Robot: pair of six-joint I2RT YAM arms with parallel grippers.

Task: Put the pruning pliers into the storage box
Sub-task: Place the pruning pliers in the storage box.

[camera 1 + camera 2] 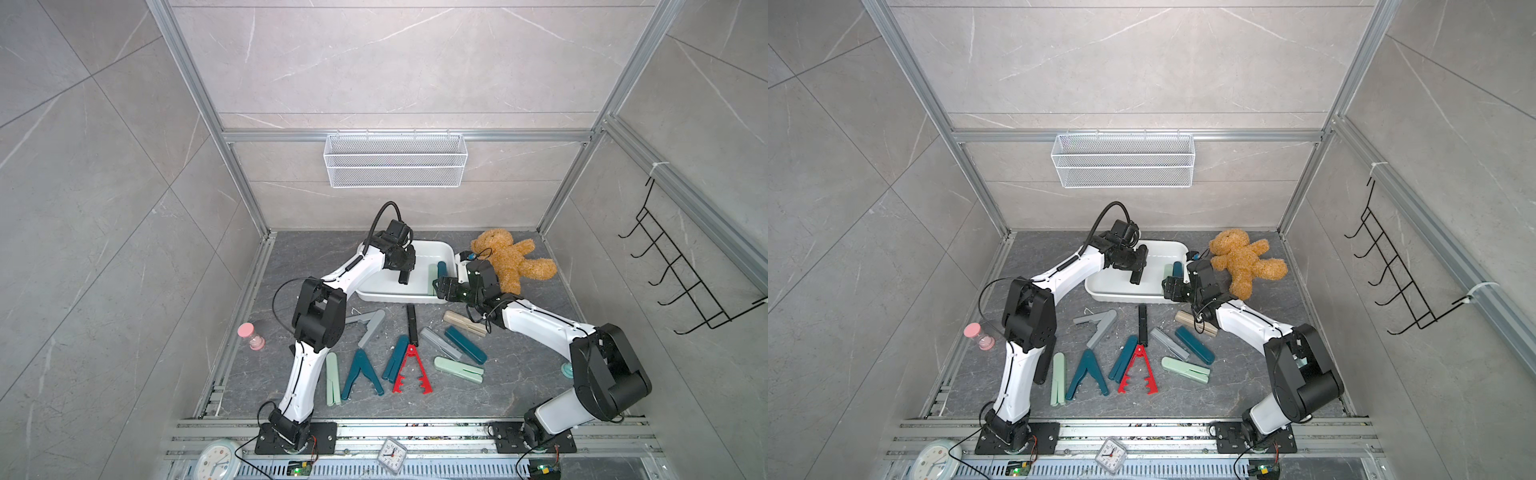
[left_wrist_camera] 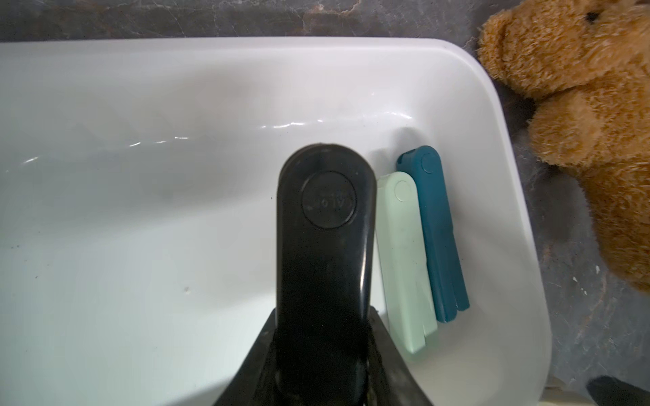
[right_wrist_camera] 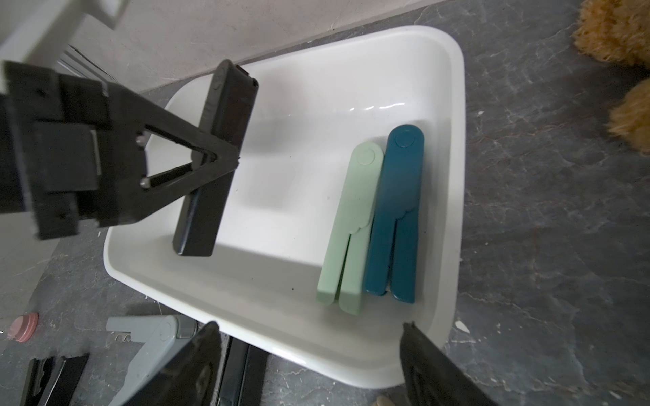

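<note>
Left gripper (image 2: pixel 323 316) clamped on the black pruning pliers (image 2: pixel 327 228), centre frame, round hinge cap facing the camera. One finger (image 2: pixel 246 365) shows at each side of it along the bottom edge. The pliers hang over the inside of the white storage box (image 2: pixel 211 45); floor contact not clear. In the box, right of centre, the mint pliers (image 2: pixel 404 260) and teal pliers (image 2: pixel 439 232) lie folded, side by side and touching, near the end wall. Brown teddy bear (image 2: pixel 580 88) in the upper right of the frame, outside the box on the dark stone floor (image 2: pixel 580 316).
</note>
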